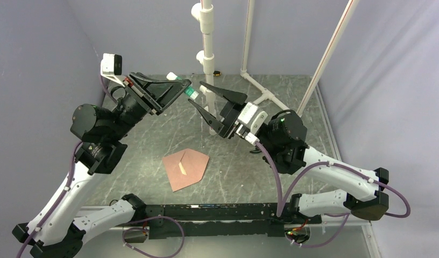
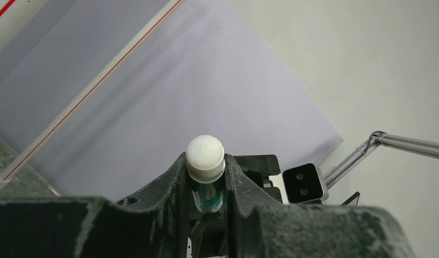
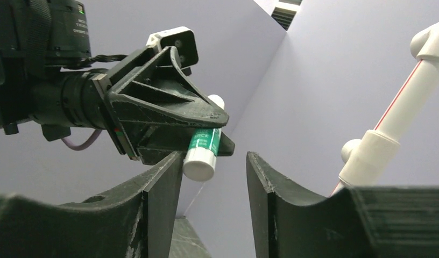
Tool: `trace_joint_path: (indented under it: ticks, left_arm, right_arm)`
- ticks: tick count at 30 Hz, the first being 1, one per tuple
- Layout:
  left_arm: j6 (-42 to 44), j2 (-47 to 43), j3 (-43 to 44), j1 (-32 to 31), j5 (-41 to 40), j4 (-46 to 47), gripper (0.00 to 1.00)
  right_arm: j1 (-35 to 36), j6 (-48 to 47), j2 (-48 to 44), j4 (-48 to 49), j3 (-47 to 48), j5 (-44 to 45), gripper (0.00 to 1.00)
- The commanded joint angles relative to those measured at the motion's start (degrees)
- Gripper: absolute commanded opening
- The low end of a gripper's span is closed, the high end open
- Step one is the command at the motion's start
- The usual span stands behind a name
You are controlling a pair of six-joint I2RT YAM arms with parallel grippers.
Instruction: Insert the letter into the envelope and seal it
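The left arm is raised high over the left side of the table (image 1: 153,134), its wrist bent toward the middle. The left gripper (image 1: 177,86) is clamped on a glue stick (image 1: 191,93), a green tube with white ends. In the left wrist view the two black fingers press against the tube's sides, with the rounded white cap poking out past the fingertips. The stick lies across the grip, one white end above the fingers and the other end pointing down toward the right arm.

Below it, near the middle of the table, the envelope (image 1: 188,167) lies flat on the grey marbled surface, well apart from both grippers. It is pinkish-brown, with one pointed corner aimed right. A thin pale strip (image 1: 182,168) runs along a crease in it; I cannot tell whether that is an edge of the letter.

The right gripper (image 1: 195,92) is also lifted and points left at the stick, its fingers spread wide and holding nothing. In the right wrist view the stick's lower white end sits in the gap between the two fingers, just beside the left-hand one; whether it touches is unclear.

Behind the grippers, white pipes (image 1: 208,32) stand upright against the grey back wall.
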Motion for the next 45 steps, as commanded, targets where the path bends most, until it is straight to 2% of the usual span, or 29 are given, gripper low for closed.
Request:
trace_joint_path:
  ticks: [1,9,12,15,17,22,26,29,30,34,36,38,41,45]
  left_arm:
    - [-0.1,-0.9,1.8,-0.1,0.8,2.0,0.02]
    - [-0.6,-1.2,0.5,-0.1,0.4,3.0,0.02]
    - [-0.3,-0.9,0.6,-0.1,1.0,3.6,0.02]
    - [1.0,-0.6,0.3,0.0,2.6,5.5,0.02]
    - [3.0,-0.3,-0.5,-0.1,5.0,9.0,0.03]
    - [11.2,0.4,-2.6,-0.1,17.9,22.9,0.02]
    - [12.9,2.2,-0.3,-0.1,25.6,25.5,0.02]
    - [12.9,2.8,0.5,0.0,27.0,24.6,0.02]
    - [13.0,2.6,0.3,0.0,26.0,23.9,0.02]
    - [12.7,1.3,-0.1,-0.1,19.7,19.2,0.02]
    - [11.1,0.8,-0.1,-0.1,16.3,17.2,0.03]
    - [9.3,0.5,-0.5,-0.1,13.1,14.7,0.02]
    - [6.4,0.3,-1.6,-0.1,9.2,12.8,0.02]
    - [2.9,0.7,-2.3,0.0,7.5,11.5,0.02]
  right_arm:
    - [0.2,0.6,0.1,3.3,0.7,2.9,0.48]
    - [0.3,1.2,0.3,3.0,1.4,2.1,0.29]
    - [0.3,2.0,0.4,2.7,1.8,2.3,0.15]
    - [0.3,8.0,0.3,4.5,1.7,3.1,0.06]
    - [0.3,16.2,0.2,6.7,1.8,6.1,0.00]
    - [1.0,40.6,-0.7,8.1,2.5,18.2,0.00]
    - [1.3,43.9,-1.9,10.4,0.7,17.1,0.00]
    - [1.3,40.1,-2.6,10.0,0.2,13.4,0.00]
    - [1.3,35.3,-2.8,9.5,0.0,10.7,0.05]
    - [1.4,17.2,-4.3,6.9,-3.0,1.9,0.49]
    - [1.4,8.8,-4.4,6.7,-4.6,1.3,0.63]
    - [1.5,1.9,-3.7,6.0,-4.8,2.2,0.68]
    - [1.4,-5.4,-2.1,3.4,-2.7,2.1,0.68]
    - [1.5,-9.4,-0.7,3.1,-1.8,2.1,0.59]
